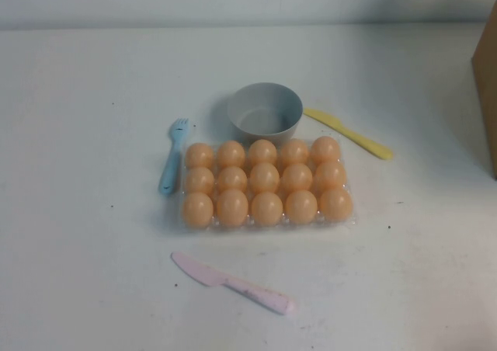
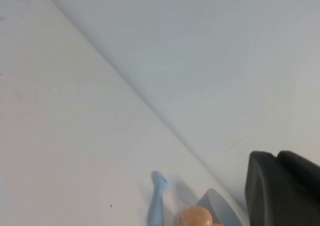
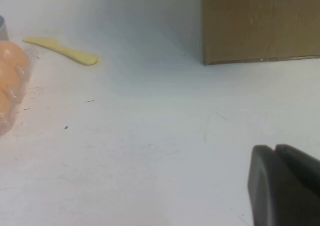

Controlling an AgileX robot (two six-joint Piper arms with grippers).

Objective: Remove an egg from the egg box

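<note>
The clear plastic egg box point(image 1: 355, 220) lies in the middle of the table, and every cup holds a pale orange egg point(image 1: 265, 178). Neither gripper shows in the high view. In the left wrist view my left gripper point(image 2: 277, 155) is shut and empty, off to the left of the box, with one egg point(image 2: 195, 217) in sight. In the right wrist view my right gripper point(image 3: 275, 148) is shut and empty above bare table to the right of the box, whose edge point(image 3: 14, 120) and eggs point(image 3: 10, 68) show at the side.
A round grey bowl point(image 1: 265, 111) stands just behind the box. A blue fork point(image 1: 173, 156) lies to its left, a yellow knife point(image 1: 349, 133) behind right, a pink knife point(image 1: 233, 283) in front. A brown cardboard box point(image 1: 486, 79) stands at the far right.
</note>
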